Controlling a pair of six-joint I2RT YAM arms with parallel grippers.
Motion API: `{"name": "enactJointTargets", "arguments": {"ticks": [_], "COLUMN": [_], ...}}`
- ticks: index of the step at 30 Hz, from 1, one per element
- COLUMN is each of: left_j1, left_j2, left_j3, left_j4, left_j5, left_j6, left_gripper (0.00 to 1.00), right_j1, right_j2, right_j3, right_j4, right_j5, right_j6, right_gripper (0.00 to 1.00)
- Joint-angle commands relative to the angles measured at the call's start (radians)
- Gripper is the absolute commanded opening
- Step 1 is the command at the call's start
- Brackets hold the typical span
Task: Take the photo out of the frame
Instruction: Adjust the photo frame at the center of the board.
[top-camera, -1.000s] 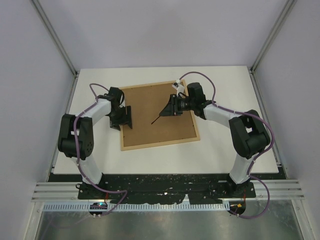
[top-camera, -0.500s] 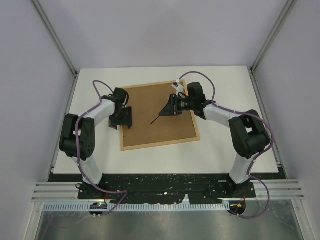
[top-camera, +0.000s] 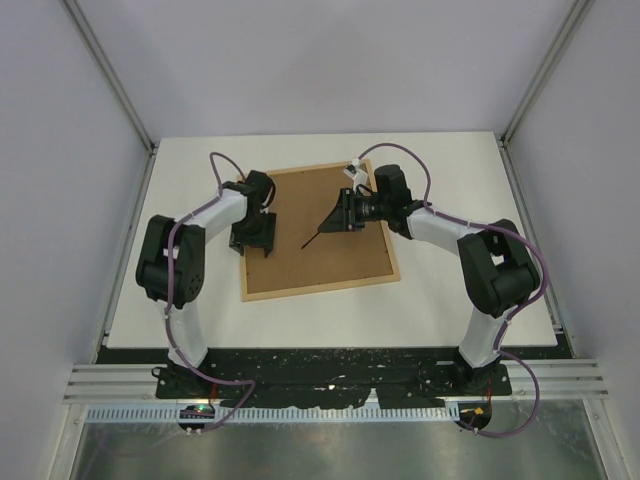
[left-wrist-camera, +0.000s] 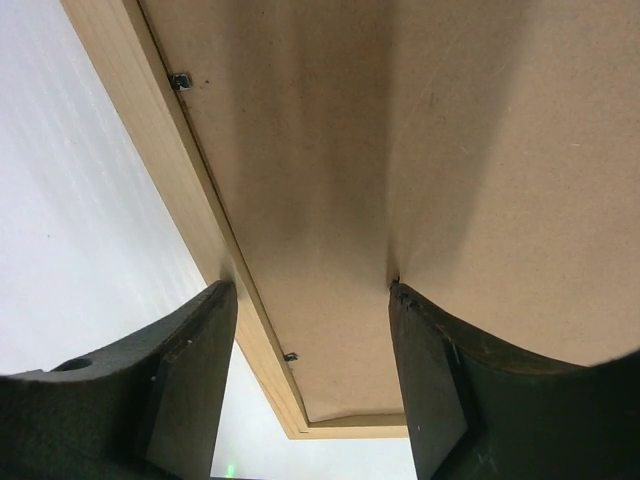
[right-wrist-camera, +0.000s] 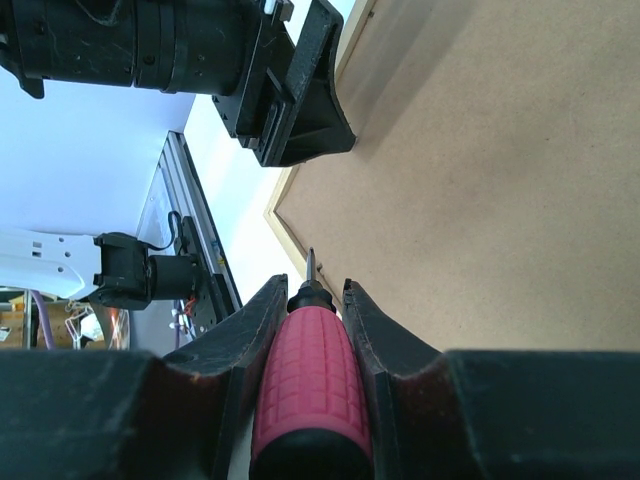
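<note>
White tabletop (top-camera: 420, 310): carries everything; both arm bases stand at its near edge.
Light wooden rectangular picture frame (top-camera: 320, 287): lies back-up about the middle of the tabletop, turned slightly against its edges.
Brown fibreboard back (top-camera: 335, 262): fills the frame and faces up, plain all over.
Black left gripper (top-camera: 255, 237): jaws spread wide with nothing clasped, low over the frame's left strip about halfway along it. One finger (left-wrist-camera: 190, 370) is over the wood, the other on the fibreboard side. Whether either tip touches cannot be told.
Small metal tabs (left-wrist-camera: 180, 80): two show in the left wrist view, at the seam of wood and board; too small to find from above.
Black right gripper (top-camera: 345, 212): above the far right part of the back, clamped on the tool's handle.
Red-handled screwdriver (right-wrist-camera: 305, 390): thin dark shaft slants toward the frame's near left corner. Whether its tip meets the board cannot be told; the wrist view shows only a stub of shaft.
Hidden photo: shows in no view, since only the frame's back faces up.
</note>
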Motion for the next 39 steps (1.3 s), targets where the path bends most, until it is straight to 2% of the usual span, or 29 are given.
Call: {"name": "enactJointTargets", "arguments": {"ticks": [1, 4, 8, 13, 21, 28, 34, 39], "left_j1": [-0.002, -0.002, -0.003, -0.003, -0.016, -0.077, -0.106, -0.117], "left_j2": [0.048, -0.006, -0.132, -0.17, -0.058, -0.041, 0.057, 0.116], "left_j3": [-0.003, 0.0, -0.047, -0.081, -0.029, -0.017, -0.003, 0.031], "left_j4": [0.0, -0.004, 0.018, 0.026, -0.015, -0.027, -0.038, -0.047], "left_j5": [0.062, 0.033, -0.077, -0.148, -0.128, -0.151, -0.134, -0.035], "left_j6": [-0.008, -0.005, 0.002, 0.017, 0.021, 0.017, 0.011, 0.005], "left_gripper": [0.64, 0.63, 0.63, 0.64, 0.62, 0.61, 0.62, 0.59], "right_j1": [-0.002, -0.007, -0.011, -0.011, -0.011, -0.031, -0.068, -0.128], "right_j2": [-0.047, -0.048, -0.031, -0.011, -0.037, -0.07, -0.09, -0.123], "right_j3": [0.009, 0.003, 0.006, 0.021, -0.003, -0.02, -0.019, -0.052], "right_j4": [0.031, 0.031, 0.056, 0.079, 0.083, 0.074, 0.033, 0.007], "right_j5": [-0.024, -0.027, -0.058, -0.084, -0.087, -0.102, -0.127, -0.104], "right_j6": [-0.017, -0.024, -0.003, 0.031, 0.019, -0.001, -0.032, -0.056], "right_gripper": [0.08, 0.08, 0.08, 0.08, 0.08, 0.08, 0.08, 0.08]}}
